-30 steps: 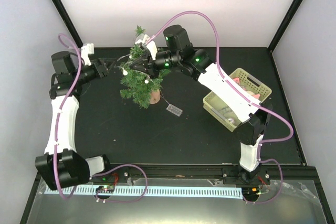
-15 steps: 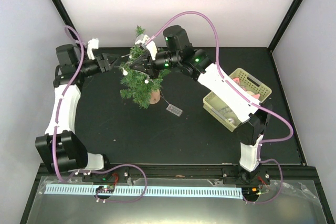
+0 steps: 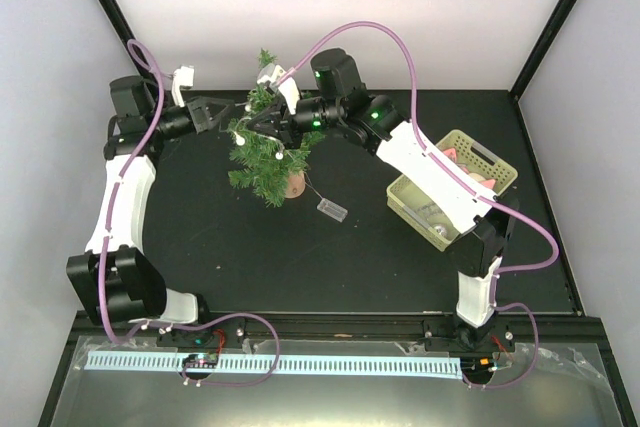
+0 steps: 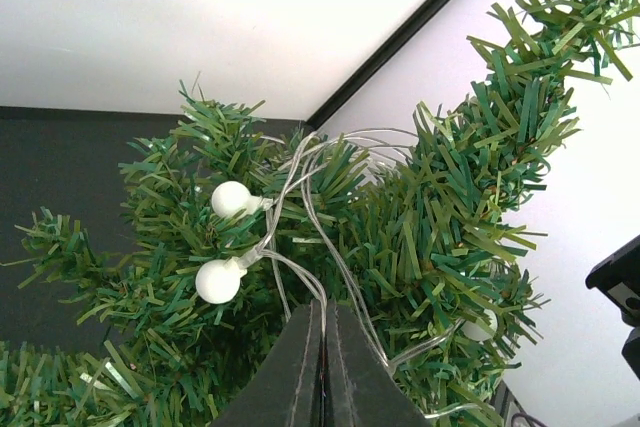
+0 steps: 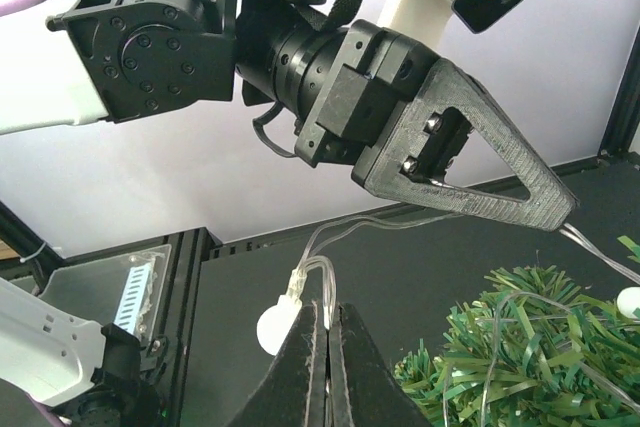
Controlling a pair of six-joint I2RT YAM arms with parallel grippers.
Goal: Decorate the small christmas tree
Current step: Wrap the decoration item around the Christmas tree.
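Though dark-green, tree [image 3: 268,155] with light string [image 4: 218,280].

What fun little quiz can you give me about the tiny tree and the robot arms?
1. True or false: the left gripper is shut on the light string.
2. In the top view, the basket sits: A) left of the tree, B) right of it, C) on top of it.
3. Fill in: the bulbs are ____ in colour.
Key: 1 true; 2 B; 3 white.
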